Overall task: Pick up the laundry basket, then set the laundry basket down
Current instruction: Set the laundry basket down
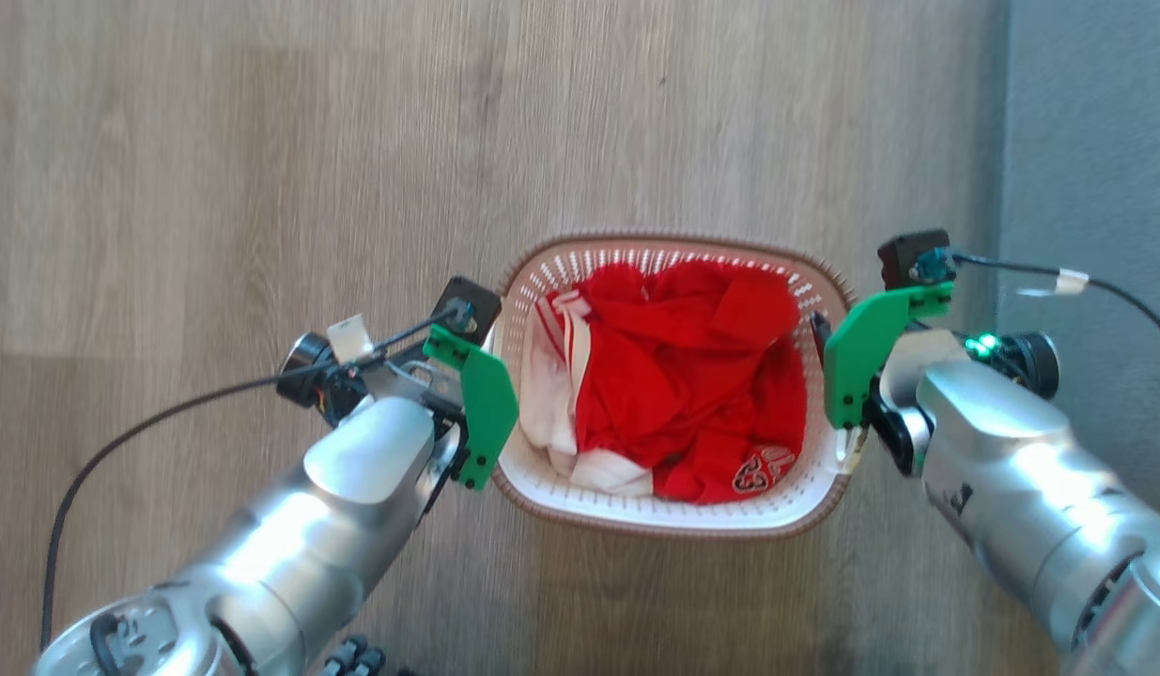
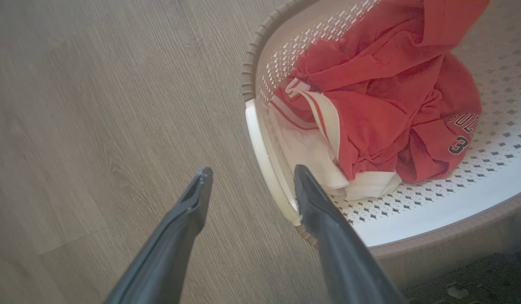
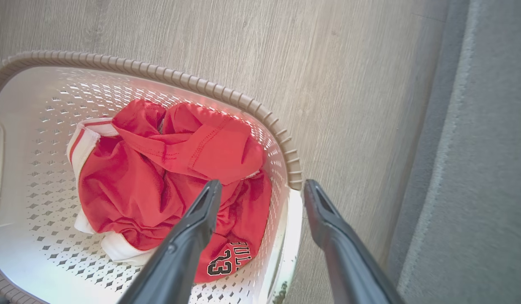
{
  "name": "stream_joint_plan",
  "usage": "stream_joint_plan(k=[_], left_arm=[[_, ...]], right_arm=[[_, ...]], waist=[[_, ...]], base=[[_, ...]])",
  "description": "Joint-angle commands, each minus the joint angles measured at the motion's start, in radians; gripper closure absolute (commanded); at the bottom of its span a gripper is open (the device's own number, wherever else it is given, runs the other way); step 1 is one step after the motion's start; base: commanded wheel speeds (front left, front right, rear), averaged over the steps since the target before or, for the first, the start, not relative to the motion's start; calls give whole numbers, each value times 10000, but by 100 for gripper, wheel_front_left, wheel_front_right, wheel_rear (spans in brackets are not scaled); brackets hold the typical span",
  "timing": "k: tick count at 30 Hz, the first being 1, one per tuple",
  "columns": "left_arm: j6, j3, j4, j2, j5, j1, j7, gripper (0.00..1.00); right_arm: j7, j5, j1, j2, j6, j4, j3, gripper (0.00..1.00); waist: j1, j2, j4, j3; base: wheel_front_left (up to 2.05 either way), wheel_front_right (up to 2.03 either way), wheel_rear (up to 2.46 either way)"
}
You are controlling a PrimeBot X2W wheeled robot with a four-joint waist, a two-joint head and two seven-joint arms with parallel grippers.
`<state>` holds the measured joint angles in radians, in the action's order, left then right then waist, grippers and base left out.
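The laundry basket point(image 1: 669, 242) sits on the wood floor, white and perforated with a brown braided rim, holding crumpled red and white clothes point(image 1: 692, 376). My left gripper point(image 2: 252, 171) is open astride the white handle point(image 2: 260, 147) on the basket's left side, one finger over the floor and one just inside the wall. My right gripper point(image 3: 262, 183) is open astride the white handle point(image 3: 292, 236) on the right side, with one finger above the clothes point(image 3: 167, 169) and the other outside. In the head view, green wrist plates point(image 1: 486, 404) point(image 1: 866, 352) hide the fingers at both sides.
A grey sofa point(image 1: 1096, 141) borders the wood floor point(image 1: 260, 141) just right of the basket, close to my right arm. Black cables point(image 1: 119, 441) trail from both wrists. Bare floor lies left of and beyond the basket.
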<state>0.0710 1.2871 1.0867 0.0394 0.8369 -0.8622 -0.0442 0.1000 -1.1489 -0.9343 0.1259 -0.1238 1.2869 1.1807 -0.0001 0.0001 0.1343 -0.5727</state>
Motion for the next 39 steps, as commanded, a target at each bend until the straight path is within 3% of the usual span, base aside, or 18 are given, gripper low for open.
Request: stream_joint_plan(k=[1,10,15,18,22,27,32,39], left_arm=[[49,-69,34,108,4,136,249,0],[247,-293,531,108,266,554,2533,0],[270,-784,541,108,373,793,3037,0],[572,-1693,-577,407,-93,810,3053,0],[1030,-3269,-2654,1002,-1339,1604,3056,0],[1319,-5412,-5242,1337,-3163,3160,3058,0],[1099,-7251,-7338,1149,-4732,4778,3058,0],[247,-9145,-8921,580,-5905,6649,3059,0]], right_arm=[[118,-102,618,-158,-69,-45,-25,0],[1215,-436,1143,-186,-69,-510,-347,0],[1601,-453,1284,-68,-69,-1061,-958,0],[1612,174,1230,359,-69,-2072,-2371,0],[1614,2017,2211,728,-69,-3847,-4921,0],[1616,4650,4231,292,-69,-6246,-7817,0],[1616,6282,5876,-349,-69,-8173,-9251,0],[1617,7261,7225,-680,-69,-10173,-10148,0]], waist=[[1,-1,-143,618],[1,-1,-479,2259],[1,-1,-720,3339],[1,-1,-857,3888],[1,-1,-1010,4472],[1,-1,-1113,5045],[1,-1,-1132,5503],[1,-1,-1133,5847]], base=[[0,0,0],[0,0,0],[0,0,0],[0,0,0],[0,0,0],[0,0,0],[0,0,0],[0,0,0]])
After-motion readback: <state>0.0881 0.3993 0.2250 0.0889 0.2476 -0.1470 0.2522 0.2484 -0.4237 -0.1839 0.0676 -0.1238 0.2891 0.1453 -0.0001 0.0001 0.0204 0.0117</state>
